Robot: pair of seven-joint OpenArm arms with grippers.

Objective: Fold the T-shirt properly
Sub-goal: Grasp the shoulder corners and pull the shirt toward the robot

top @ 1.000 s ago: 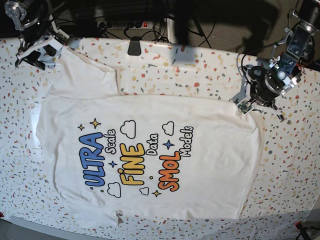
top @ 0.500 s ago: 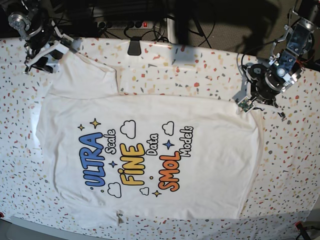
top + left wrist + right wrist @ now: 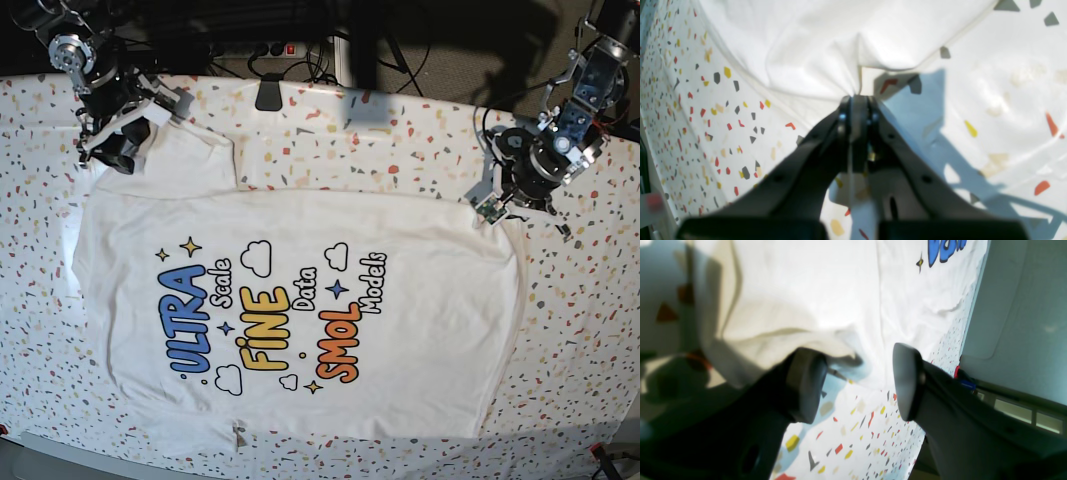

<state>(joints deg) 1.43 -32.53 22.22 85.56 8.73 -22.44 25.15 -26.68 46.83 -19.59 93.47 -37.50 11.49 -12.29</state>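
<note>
Right hand [image 3: 118, 140], at far left of the base view: spread wide, holding nothing, one finger [image 3: 805, 386] lying against the bunched sleeve edge of the T-shirt [image 3: 300, 300], arm angled in from the bench's [image 3: 400, 140] back corner. T-shirt: spread flat, print up, across the speckled bench. Left hand [image 3: 497, 200], at right: clamped tight on a gathered pinch of the shirt's corner [image 3: 853, 83], wrist tipped down toward the cloth.
</note>
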